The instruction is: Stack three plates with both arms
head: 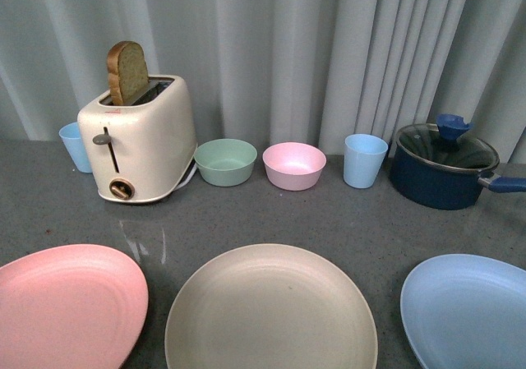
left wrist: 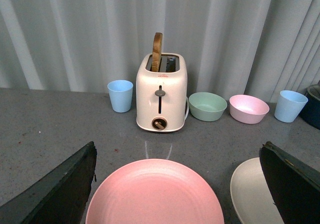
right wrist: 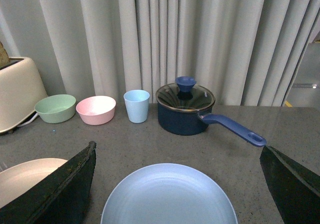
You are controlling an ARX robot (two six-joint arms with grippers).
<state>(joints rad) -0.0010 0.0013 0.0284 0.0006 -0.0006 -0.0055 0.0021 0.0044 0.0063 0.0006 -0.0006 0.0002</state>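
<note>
Three plates lie side by side on the grey counter's near edge: pink plate (head: 66,303) at left, beige plate (head: 271,307) in the middle, light blue plate (head: 468,307) at right. No arm shows in the front view. My left gripper (left wrist: 177,184) is open, hovering over the pink plate (left wrist: 155,196), with the beige plate (left wrist: 247,191) beside it. My right gripper (right wrist: 177,184) is open over the light blue plate (right wrist: 170,196); the beige plate's edge (right wrist: 25,176) shows at the side. Both grippers are empty.
At the back stand a cream toaster (head: 140,143) holding a bread slice, a blue cup (head: 76,145), a green bowl (head: 225,161), a pink bowl (head: 294,165), another blue cup (head: 364,160) and a dark blue lidded saucepan (head: 444,168). A grey curtain hangs behind.
</note>
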